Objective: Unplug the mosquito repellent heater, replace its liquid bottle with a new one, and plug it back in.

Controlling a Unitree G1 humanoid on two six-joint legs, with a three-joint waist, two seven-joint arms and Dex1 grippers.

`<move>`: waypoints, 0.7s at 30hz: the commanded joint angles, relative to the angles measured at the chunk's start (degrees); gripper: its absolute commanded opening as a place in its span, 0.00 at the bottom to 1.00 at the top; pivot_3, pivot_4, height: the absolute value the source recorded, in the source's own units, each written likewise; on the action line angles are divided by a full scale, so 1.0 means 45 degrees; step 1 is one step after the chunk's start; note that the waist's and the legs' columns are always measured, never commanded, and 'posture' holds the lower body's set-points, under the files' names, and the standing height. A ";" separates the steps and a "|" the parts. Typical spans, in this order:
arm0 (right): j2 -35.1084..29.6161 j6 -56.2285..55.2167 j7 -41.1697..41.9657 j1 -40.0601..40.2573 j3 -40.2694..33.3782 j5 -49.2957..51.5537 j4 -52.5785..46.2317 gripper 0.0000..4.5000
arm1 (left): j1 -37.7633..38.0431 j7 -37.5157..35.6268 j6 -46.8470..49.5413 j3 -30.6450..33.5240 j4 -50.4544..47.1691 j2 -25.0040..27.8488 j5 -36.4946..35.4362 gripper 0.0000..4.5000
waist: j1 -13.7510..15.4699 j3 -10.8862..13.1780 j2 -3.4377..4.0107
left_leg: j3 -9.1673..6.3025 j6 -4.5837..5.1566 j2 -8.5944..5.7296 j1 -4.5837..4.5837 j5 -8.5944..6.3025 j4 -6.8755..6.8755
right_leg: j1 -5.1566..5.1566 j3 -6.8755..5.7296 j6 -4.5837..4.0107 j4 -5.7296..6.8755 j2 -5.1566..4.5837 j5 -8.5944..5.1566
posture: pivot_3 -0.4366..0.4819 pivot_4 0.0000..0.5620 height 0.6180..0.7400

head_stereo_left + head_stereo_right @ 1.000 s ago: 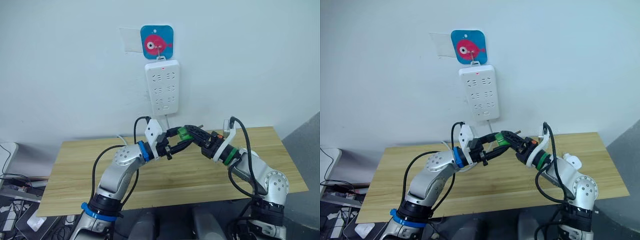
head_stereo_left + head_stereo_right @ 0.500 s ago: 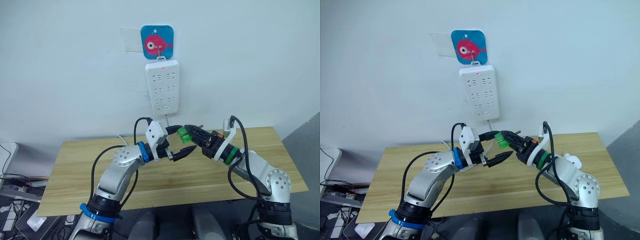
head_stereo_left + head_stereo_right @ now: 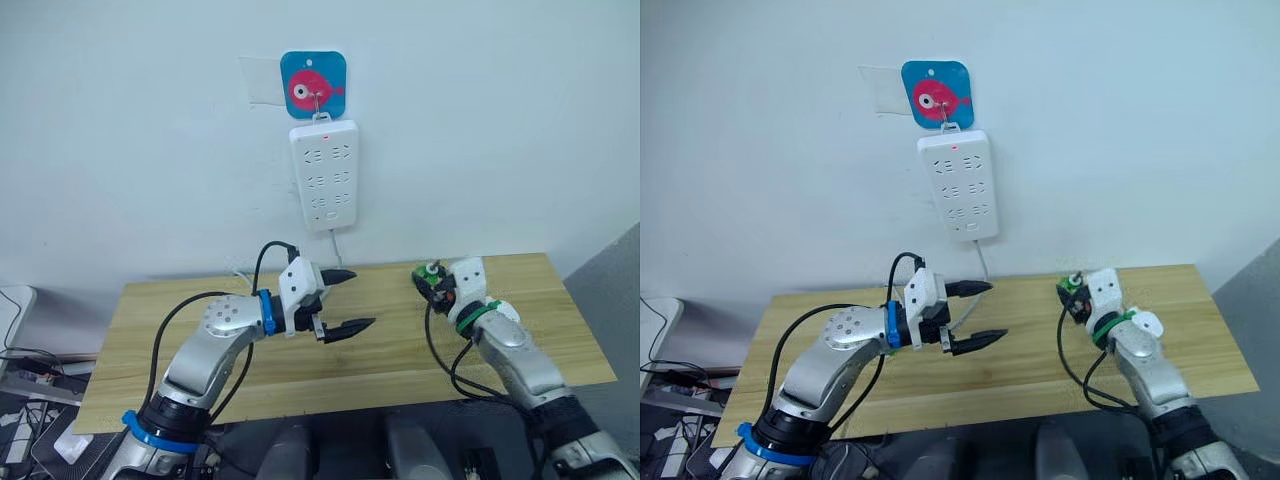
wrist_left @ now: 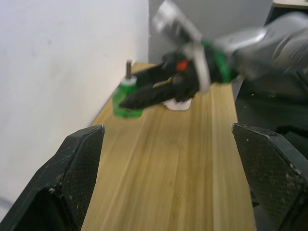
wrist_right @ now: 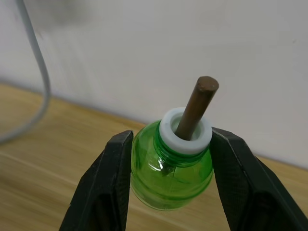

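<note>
My right gripper (image 3: 430,280) is shut on a small green liquid bottle (image 5: 171,163) with a white collar and a brown wick (image 5: 197,108). It holds the bottle above the table's back right part. In the left wrist view the bottle (image 4: 127,98) sits between the right gripper's black fingers, and a small white rounded piece (image 4: 177,103), seemingly the mosquito repellent heater, lies on the table just beyond them. My left gripper (image 3: 342,298) hangs wide open and empty over the middle of the table, well to the left of the bottle.
A long white power strip (image 3: 324,173) with a red light hangs on the wall from a hook on a blue fish card (image 3: 313,85). Its white cable (image 3: 335,243) drops onto the wooden table (image 3: 200,365). The wall is close behind the table.
My left gripper has let go of the green bottle, opened wide and drawn back to the left. My right arm has carried the bottle away to the right.
</note>
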 commanded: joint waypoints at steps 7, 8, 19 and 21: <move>0.1655 -0.3317 0.0220 -0.1542 -0.1122 -0.2217 0.5885 0.44 | 0.0001 0.0119 -0.0184 -0.0245 -0.0156 -0.0141 0.0275 0.99 | 0.0075 0.0000 0.0001 | -0.0003 -0.0003 -0.0001 0.0004 0.0002 0.0002 | 0.0000 0.0010 -0.0007 0.0006 -0.0002 0.0004 | 0.42 0.31 1.00; 0.1742 -0.3491 0.0244 -0.1685 -0.1157 -0.2409 0.6271 0.44 | 0.0030 0.0103 -0.0214 -0.0280 -0.0132 -0.0121 0.0327 0.99 | 0.0075 0.0000 0.0001 | -0.0002 -0.0002 -0.0001 0.0011 0.0001 0.0002 | 0.0005 0.0012 -0.0007 0.0006 -0.0002 0.0004 | 0.43 0.31 1.00; 0.2072 -0.4358 0.0619 -0.2014 -0.2049 -0.3064 0.7663 0.92 | 0.0282 0.0150 -0.0247 -0.0225 -0.0255 -0.0055 0.0529 1.00 | 0.0090 0.0000 0.0001 | -0.0006 -0.0003 -0.0001 0.0016 0.0001 0.0000 | 0.0008 0.0010 -0.0008 0.0011 -0.0002 0.0004 | 0.43 0.31 1.00; 0.1977 -0.4335 0.0997 -0.1680 -0.2179 -0.2977 0.7204 1.00 | 0.0457 0.0198 -0.0305 -0.0102 -0.0302 0.0028 0.0539 1.00 | 0.0091 -0.0001 0.0001 | -0.0008 -0.0003 0.0000 0.0016 0.0001 0.0000 | 0.0008 0.0008 -0.0008 0.0012 -0.0002 0.0004 | 0.43 0.31 1.00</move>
